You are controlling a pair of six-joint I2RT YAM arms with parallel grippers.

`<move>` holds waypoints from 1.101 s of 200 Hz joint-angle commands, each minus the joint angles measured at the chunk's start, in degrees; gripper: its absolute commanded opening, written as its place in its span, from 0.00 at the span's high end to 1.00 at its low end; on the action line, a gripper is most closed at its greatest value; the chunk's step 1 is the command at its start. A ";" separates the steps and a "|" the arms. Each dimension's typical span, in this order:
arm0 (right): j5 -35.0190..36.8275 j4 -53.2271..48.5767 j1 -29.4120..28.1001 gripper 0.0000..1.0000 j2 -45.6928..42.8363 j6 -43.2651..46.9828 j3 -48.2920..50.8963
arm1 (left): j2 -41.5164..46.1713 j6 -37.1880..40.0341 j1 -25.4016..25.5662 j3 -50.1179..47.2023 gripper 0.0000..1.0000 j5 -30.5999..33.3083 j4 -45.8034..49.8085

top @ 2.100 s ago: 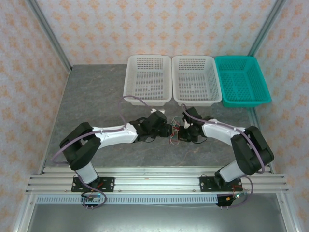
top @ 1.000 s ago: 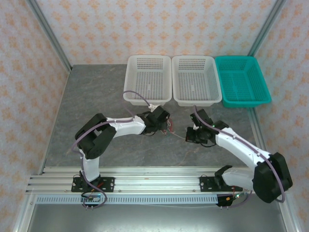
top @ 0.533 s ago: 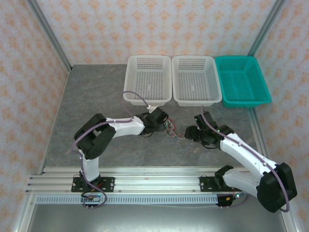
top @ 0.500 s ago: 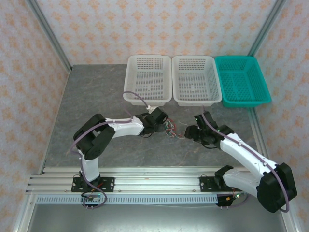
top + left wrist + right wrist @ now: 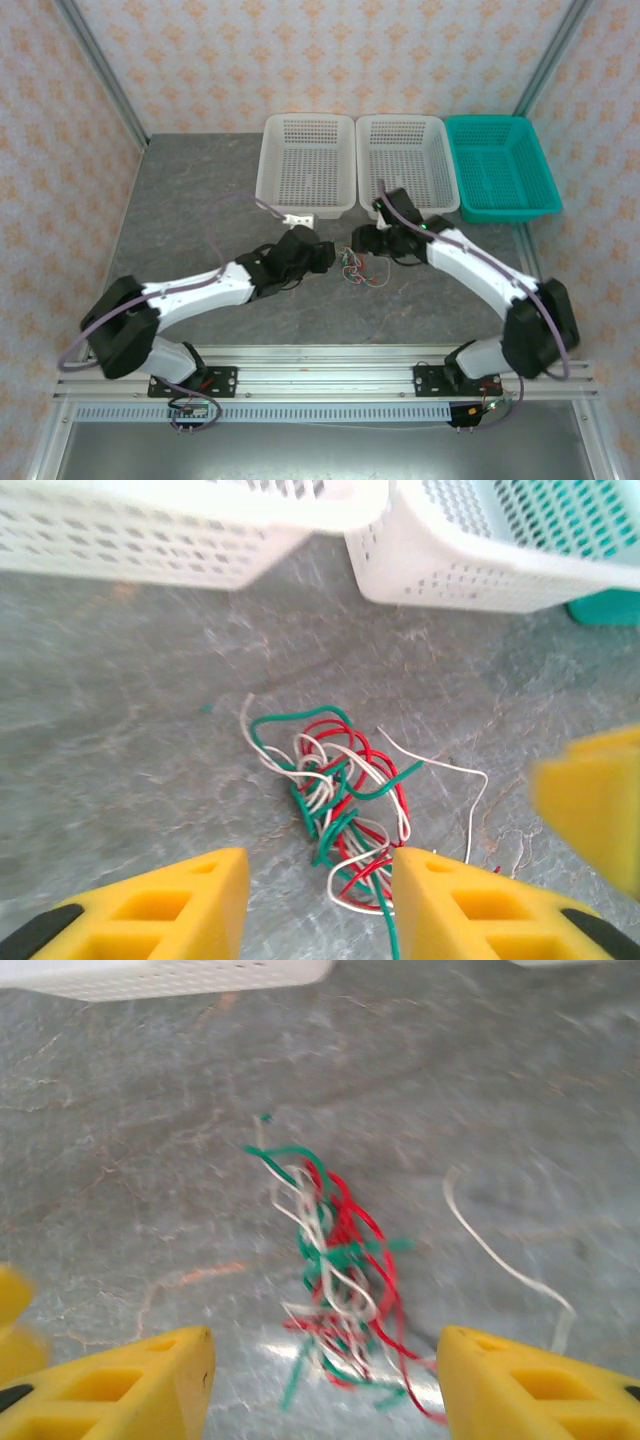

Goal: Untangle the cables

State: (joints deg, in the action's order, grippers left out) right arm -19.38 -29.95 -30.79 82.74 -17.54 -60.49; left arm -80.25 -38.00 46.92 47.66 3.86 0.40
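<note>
My left gripper (image 5: 312,865) and right gripper (image 5: 325,1340) hung released and empty, the cables (image 5: 335,800) knotted at twelve o'clock, one white strand (image 5: 455,770) loose toward three o'clock: untangling barely begun, I judged.

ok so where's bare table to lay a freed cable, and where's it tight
Free: the grey table left of the left white basket, and the strip between the cables and the arm bases. Crowded: around the cables, hemmed by the left gripper, right gripper and baskets.

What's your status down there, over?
Left gripper open, right gripper open. Thin red, green and white cables lie tangled on grey table, unheld. Nothing blocking.
</note>
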 commanded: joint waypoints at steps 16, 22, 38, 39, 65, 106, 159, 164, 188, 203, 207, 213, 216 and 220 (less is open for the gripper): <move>-0.78 -2.72 -1.08 0.36 12.14 4.54 -6.95 | 10.24 6.36 -0.02 -4.20 0.54 9.68 2.91; -1.03 -2.81 -1.43 0.34 13.56 4.53 -7.68 | 11.34 6.89 -0.06 -4.51 0.53 9.77 3.36; -2.04 -2.95 -2.55 0.31 17.38 4.42 -9.22 | 13.87 6.95 -0.02 -5.77 0.53 9.88 3.53; -2.14 -2.94 -2.63 0.31 17.51 4.34 -9.35 | 14.01 6.92 -0.05 -5.84 0.53 9.87 3.50; -4.59 -2.40 -3.67 0.50 22.34 1.20 -10.93 | 16.04 5.86 -0.02 -7.58 0.52 10.26 2.54; -3.14 10.08 -3.59 1.00 15.86 -16.12 -4.61 | 17.72 5.83 -0.05 -8.08 0.52 9.57 2.05; 12.74 38.30 -3.41 1.00 -5.41 -58.09 14.75 | 24.43 5.44 -1.11 -13.32 0.49 4.02 -7.02; 14.00 38.67 -3.38 1.00 -6.85 -60.08 15.22 | 24.35 5.39 -1.28 -13.46 0.48 2.36 -7.98; 20.77 37.47 -3.08 1.00 -14.03 -68.53 16.59 | 21.69 6.25 -2.08 -12.14 0.48 -4.86 -9.97; 25.95 35.64 -2.99 1.00 -19.04 -74.09 17.70 | 18.82 7.06 -2.02 -11.35 0.47 -9.25 -13.05; 27.26 34.84 -2.97 1.00 -20.16 -75.20 17.75 | 18.03 7.06 -2.02 -11.21 0.46 -10.22 -13.90; 28.82 33.46 -2.89 1.00 -21.61 -76.31 17.55 | 16.66 8.81 -2.01 -11.05 0.44 -11.67 -15.48; 29.47 32.72 -2.81 1.00 -22.32 -76.59 17.32 | 15.93 9.40 -2.07 -10.87 0.42 -12.37 -16.25; 30.10 31.56 -2.79 1.00 -23.19 -76.86 16.92 | 15.00 10.04 -2.04 -10.57 0.40 -13.13 -17.15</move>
State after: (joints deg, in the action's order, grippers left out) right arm -0.27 3.44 -33.95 65.04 -83.09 -43.44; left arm -61.17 -32.16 44.99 35.18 -0.78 -9.21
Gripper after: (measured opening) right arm 0.057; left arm 0.561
